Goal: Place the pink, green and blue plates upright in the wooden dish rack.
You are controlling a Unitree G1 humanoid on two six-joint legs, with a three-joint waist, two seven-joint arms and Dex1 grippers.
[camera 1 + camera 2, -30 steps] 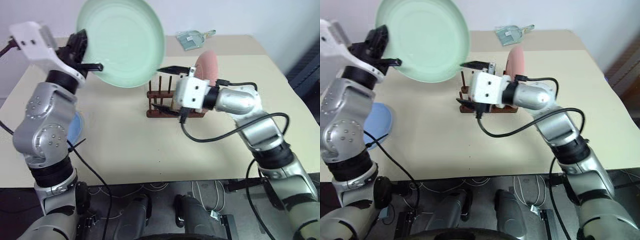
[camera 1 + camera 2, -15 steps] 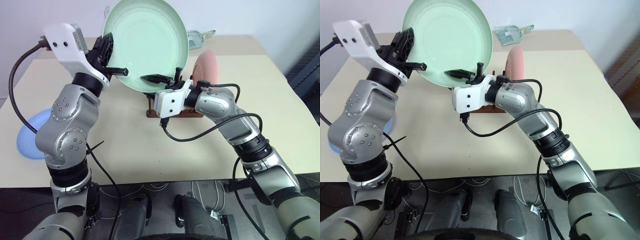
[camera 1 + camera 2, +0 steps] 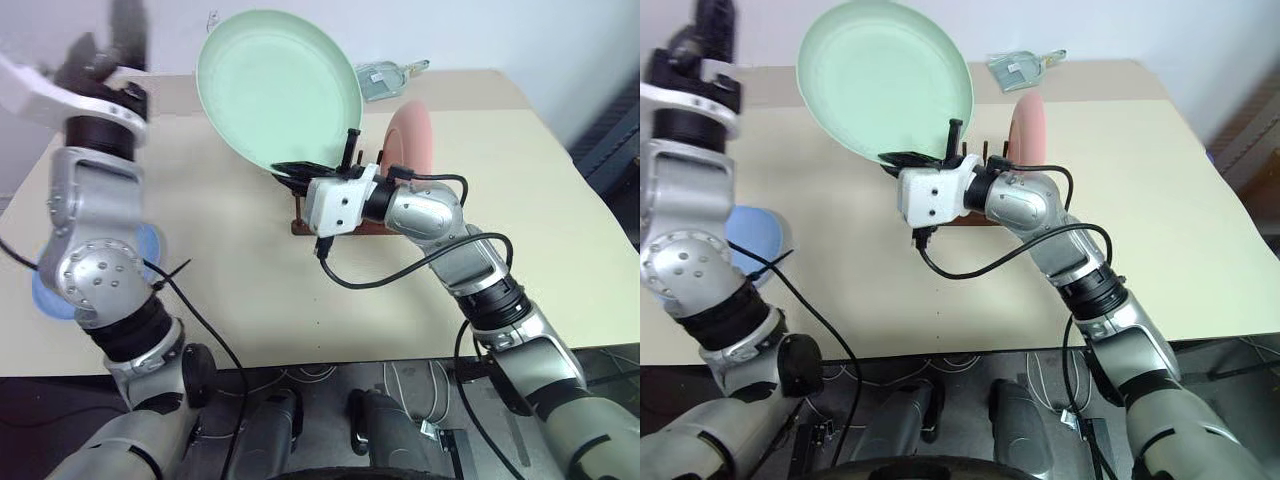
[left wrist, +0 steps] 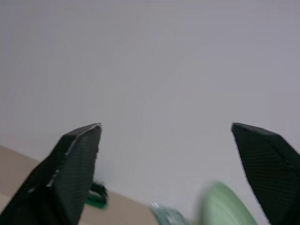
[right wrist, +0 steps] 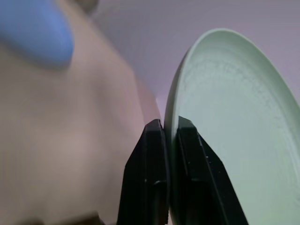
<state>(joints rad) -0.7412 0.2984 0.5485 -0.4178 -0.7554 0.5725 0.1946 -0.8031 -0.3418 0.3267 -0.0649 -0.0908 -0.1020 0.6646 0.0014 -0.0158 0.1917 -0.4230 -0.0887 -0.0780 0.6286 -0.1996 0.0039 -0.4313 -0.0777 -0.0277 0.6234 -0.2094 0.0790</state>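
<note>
Beige table holds one wooden dish rack, pink plate upright in it; right gripper clamped on green plate rim, above rack; left gripper spread, empty; blue plate flat at left (rigid, slick, probably light; pinch rims); three plates total.

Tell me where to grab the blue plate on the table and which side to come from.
Grip the blue plate by its thin rim. It lies flat on the table near the left edge, beside the left arm, so the open left end effector is the likelier one to take it, coming from the robot's left and pinching the rim between its fingers. The right end effector is shut on the green plate.
</note>
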